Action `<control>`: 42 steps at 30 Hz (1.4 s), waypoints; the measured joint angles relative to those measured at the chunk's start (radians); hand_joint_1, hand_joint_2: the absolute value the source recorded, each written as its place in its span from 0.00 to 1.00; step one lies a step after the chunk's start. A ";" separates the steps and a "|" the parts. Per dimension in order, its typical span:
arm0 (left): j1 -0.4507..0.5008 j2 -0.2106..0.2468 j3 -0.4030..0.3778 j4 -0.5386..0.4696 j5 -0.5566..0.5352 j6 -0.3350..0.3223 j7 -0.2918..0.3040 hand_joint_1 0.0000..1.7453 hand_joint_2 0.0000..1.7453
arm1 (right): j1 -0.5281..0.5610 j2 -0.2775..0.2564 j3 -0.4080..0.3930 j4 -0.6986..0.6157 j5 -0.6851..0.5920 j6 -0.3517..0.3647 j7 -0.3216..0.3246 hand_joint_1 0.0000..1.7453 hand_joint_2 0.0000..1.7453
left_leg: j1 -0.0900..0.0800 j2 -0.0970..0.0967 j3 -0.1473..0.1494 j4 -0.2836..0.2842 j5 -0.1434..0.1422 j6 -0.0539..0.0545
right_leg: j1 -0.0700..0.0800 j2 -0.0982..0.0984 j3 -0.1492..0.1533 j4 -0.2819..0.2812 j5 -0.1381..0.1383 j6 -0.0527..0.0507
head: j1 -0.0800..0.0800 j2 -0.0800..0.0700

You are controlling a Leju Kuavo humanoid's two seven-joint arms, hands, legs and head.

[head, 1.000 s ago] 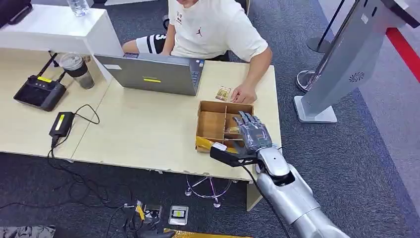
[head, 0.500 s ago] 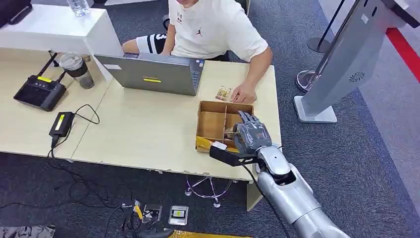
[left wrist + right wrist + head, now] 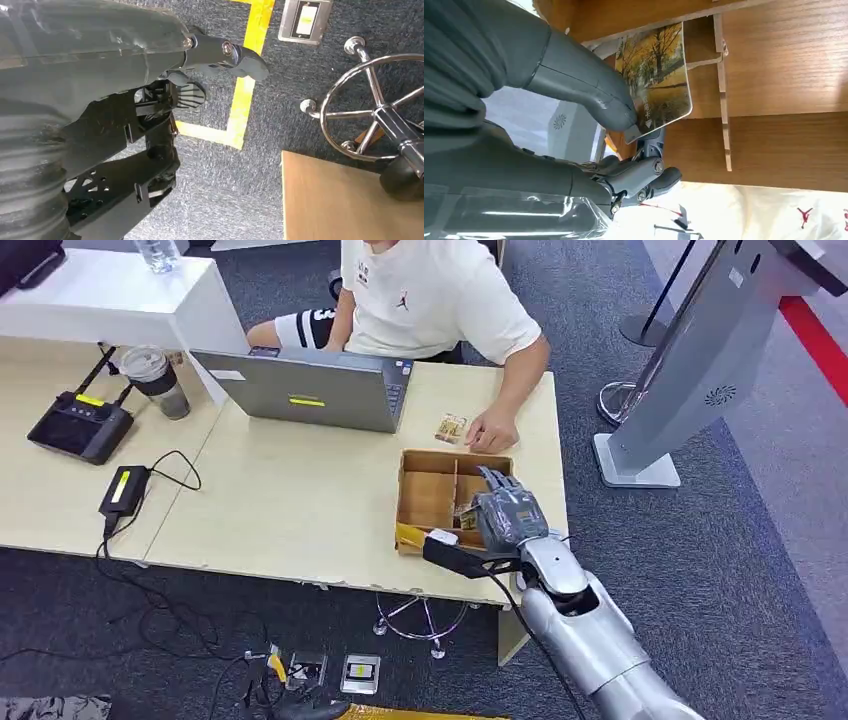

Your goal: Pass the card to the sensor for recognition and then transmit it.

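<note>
While the right hand (image 3: 508,516) reaches down into the wooden divided box (image 3: 428,492) on the light table (image 3: 300,500), its thumb (image 3: 589,85) presses on the face of the card (image 3: 655,75), a card printed with yellow autumn trees, and darker fingers lie behind the card's lower edge, so the card is pinched between them. The card stands tilted above the box's floor, over the compartment on the right-hand side of the box's divider (image 3: 722,85), with most of its printed face sticking out past the thumb tip. In the head view the card shows as a small yellowish patch (image 3: 466,516) at the hand's left side, inside the box. Just beyond the box, a second card (image 3: 450,428) lies flat on the table, and a person's hand (image 3: 492,430) rests beside it, near the box's far rim. A grey laptop (image 3: 310,390) stands farther from the box along the table. A grey kiosk (image 3: 700,360) stands on the carpet off to the right of the box. The left hand (image 3: 200,70) hangs over the carpet with its fingers stretched out and holding nothing.
</note>
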 joint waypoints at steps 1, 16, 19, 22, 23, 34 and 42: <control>0.000 0.000 0.001 0.000 0.000 0.000 0.000 0.00 1.00 | 0.001 0.000 -0.001 -0.001 0.000 0.000 0.000 0.87 1.00 | 0.000 0.000 0.000 0.000 0.000 0.000 | 0.000 0.000 0.000 0.000 0.000 0.000 | 0.000 0.000; 0.005 0.000 0.005 0.000 -0.006 0.000 -0.003 0.00 1.00 | 0.030 -0.010 -0.010 -0.053 -0.003 -0.029 0.012 0.98 1.00 | 0.000 0.000 0.000 0.000 0.000 0.000 | 0.000 0.000 0.000 0.000 0.000 0.000 | 0.000 0.000; 0.005 0.000 0.005 0.000 -0.008 0.000 -0.003 0.00 1.00 | 0.032 -0.013 -0.014 -0.076 -0.007 -0.093 0.015 0.92 1.00 | 0.000 0.000 0.000 0.000 0.000 0.000 | 0.000 0.000 0.000 0.000 0.000 0.000 | 0.000 0.000; 0.005 0.000 0.005 0.000 -0.015 0.003 -0.004 0.00 1.00 | 0.032 -0.014 -0.031 -0.100 -0.011 -0.175 0.014 0.96 1.00 | 0.000 0.000 0.000 0.000 0.000 0.000 | 0.000 0.000 0.000 0.000 0.000 0.000 | 0.000 0.000; 0.006 0.000 0.005 0.000 -0.018 0.005 -0.005 0.00 1.00 | 0.032 -0.014 -0.037 -0.111 -0.011 -0.221 0.009 1.00 1.00 | 0.000 0.000 0.000 0.000 0.000 0.000 | 0.000 0.000 0.000 0.000 0.000 0.000 | 0.000 0.000; 0.009 -0.002 0.005 0.000 -0.026 0.016 -0.005 0.00 1.00 | 0.035 -0.017 -0.092 -0.175 -0.087 -0.475 -0.065 1.00 1.00 | 0.000 0.000 0.000 0.000 0.000 0.000 | 0.000 0.000 0.000 0.000 0.000 0.000 | 0.000 0.000; 0.009 -0.011 0.005 0.000 -0.025 0.040 -0.004 0.00 1.00 | -0.006 0.013 -0.117 -0.176 -0.313 -0.678 -0.227 1.00 1.00 | 0.000 0.000 0.000 0.000 0.000 0.000 | 0.000 0.000 0.000 0.000 0.000 0.000 | 0.000 0.000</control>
